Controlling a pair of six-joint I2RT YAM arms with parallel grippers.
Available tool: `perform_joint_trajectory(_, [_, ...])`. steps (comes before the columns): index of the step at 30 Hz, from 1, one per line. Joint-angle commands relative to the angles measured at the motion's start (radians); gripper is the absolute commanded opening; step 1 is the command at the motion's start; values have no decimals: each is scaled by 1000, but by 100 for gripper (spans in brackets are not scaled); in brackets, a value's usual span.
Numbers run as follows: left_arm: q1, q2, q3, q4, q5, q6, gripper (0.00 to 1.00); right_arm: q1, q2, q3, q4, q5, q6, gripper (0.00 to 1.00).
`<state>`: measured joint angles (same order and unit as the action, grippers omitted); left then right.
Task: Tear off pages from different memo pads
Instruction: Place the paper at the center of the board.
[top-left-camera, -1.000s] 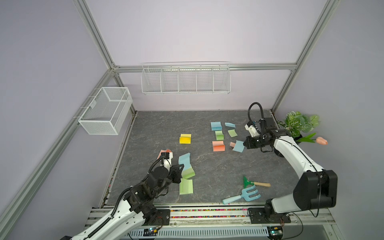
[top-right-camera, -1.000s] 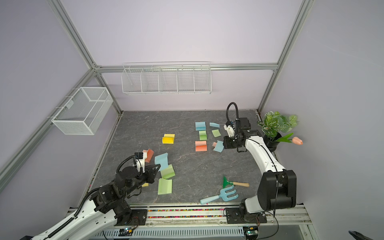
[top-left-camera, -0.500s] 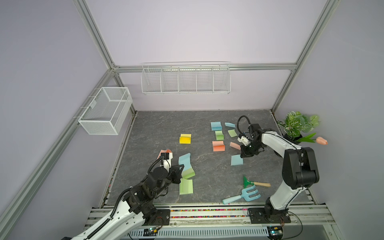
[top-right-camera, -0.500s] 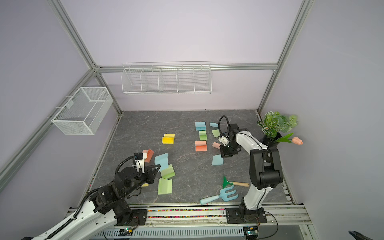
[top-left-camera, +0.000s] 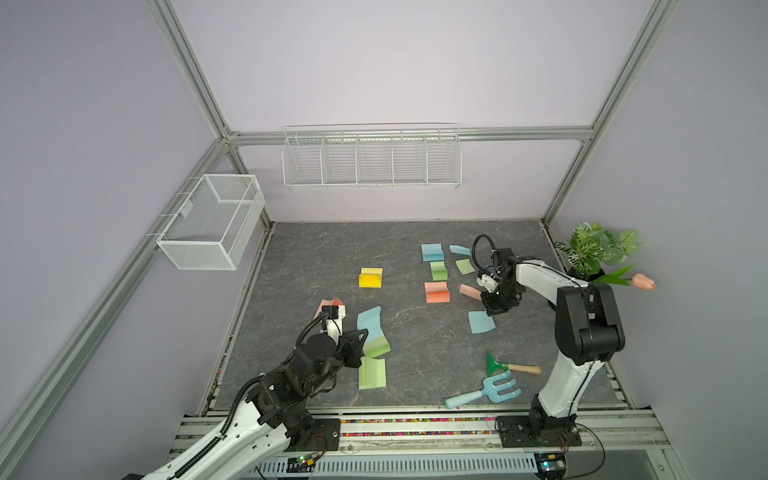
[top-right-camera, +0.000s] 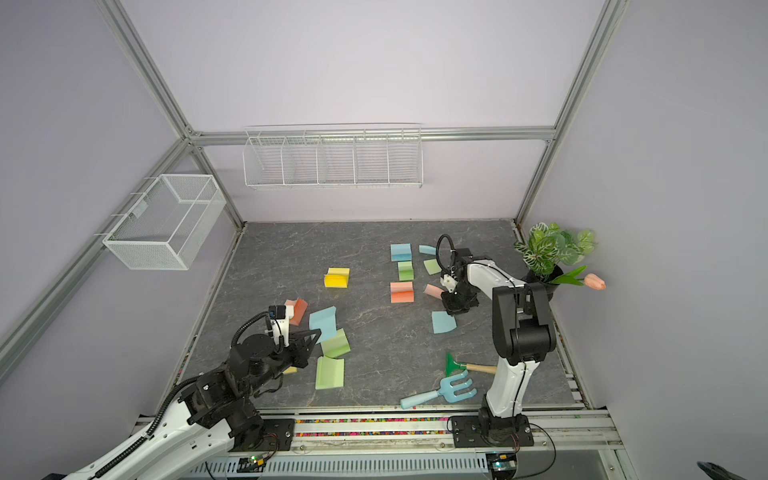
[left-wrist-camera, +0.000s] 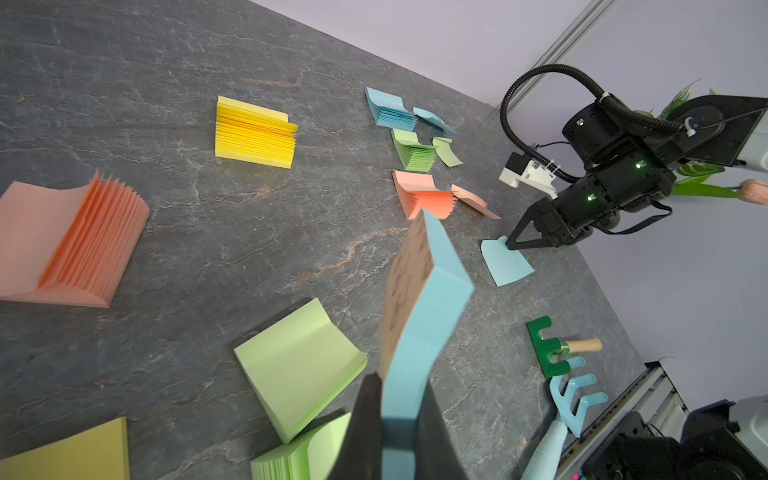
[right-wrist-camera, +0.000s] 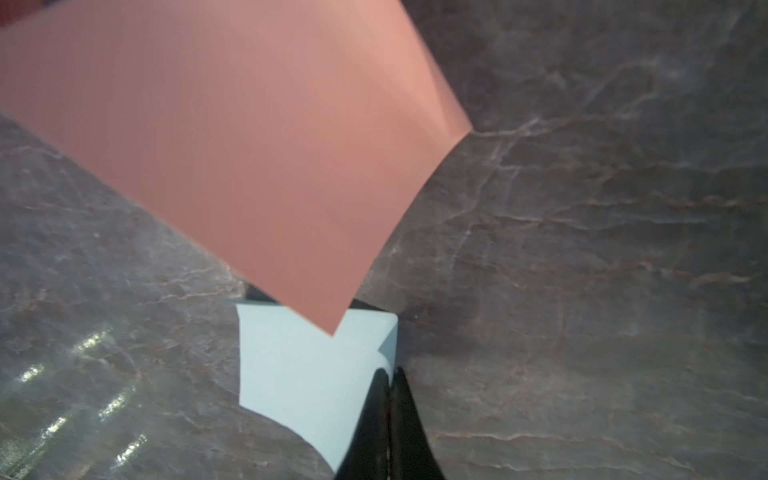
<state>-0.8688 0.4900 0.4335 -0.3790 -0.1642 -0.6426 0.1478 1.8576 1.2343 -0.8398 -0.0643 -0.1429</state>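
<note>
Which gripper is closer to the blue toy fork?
Right. The right gripper pinches a blue page just beyond the blue toy fork; the left gripper, holding a blue pad, is much farther away.

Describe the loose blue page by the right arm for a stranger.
From the potted plant, follow the right arm to its end effector. The blue page is pinched there, the only loose sheet being held, next to a salmon page.

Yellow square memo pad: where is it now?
In both top views the yellow square paper memo pad lies near the middle, left of the right-side salmon-orange pad.
</note>
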Motion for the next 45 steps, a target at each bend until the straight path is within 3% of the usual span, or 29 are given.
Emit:
perform_joint_trajectory(1, [4,2,-10,12,-19,-4,0,10,-7,5,62,-17,-12,7])
perform_joint_trajectory(9, [5,22,-13,29,-12,-2,0,27,-33,2,34,1,-7,7])
perform_joint_trajectory(16, [5,37,-15,40,-10,-1,0,50,-207,-59,50,-140,50,7])
perform_joint_trajectory(21, [5,41,-15,44,-8,-2,0,50,-210,-71,89,-179,71,7])
perform_joint_trajectory(31, [4,38,-15,42,-5,0,0,26,-224,-235,391,-161,254,7])
perform_joint_trajectory(36, [5,35,-14,42,-5,-2,0,11,-235,-304,449,-98,283,7])
perform_joint_trajectory(41, [5,36,-15,46,-2,-1,0,8,-237,-314,435,-31,258,14])
perform_joint_trajectory(45, [5,44,-19,59,6,-2,0,7,-226,-309,425,-29,258,39])
